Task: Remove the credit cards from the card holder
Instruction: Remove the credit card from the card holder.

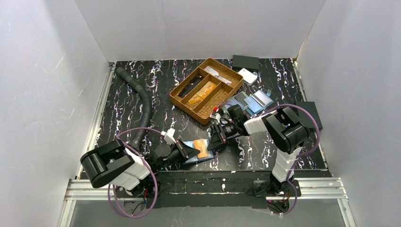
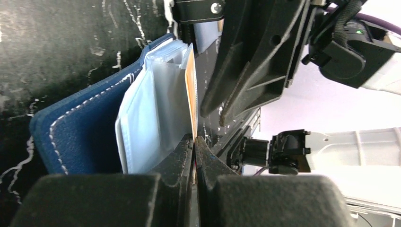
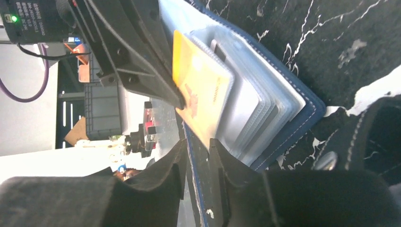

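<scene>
Clamped tight, the left tool (image 2: 195, 139) has its two black fingers pressed together on the edge of a thin yellow-orange plastic credit card (image 2: 190, 90). That card runs straight up from the fingertips. It lies against a stack of clear plastic sleeves (image 2: 151, 109) inside a dark blue folding card holder with white stitching (image 2: 80, 137).

The holder is fanned open, its blue cover turned toward the black, white-veined marble-pattern table (image 1: 265, 151); whether it rests there I cannot tell. From above, holder and card sit between the two arms, close to the table's near edge.

Across from it, the right tool (image 3: 197, 144) comes in from the opposite side. Its fingers stand a little apart, and the thin blue edge of the holder's cover runs into that narrow gap. Whether those fingers touch the cover I cannot tell.

In the right wrist view the card is the top layer of the stack, just beyond the right tool's tips, with one of the left tool's fingers touching its face.
</scene>
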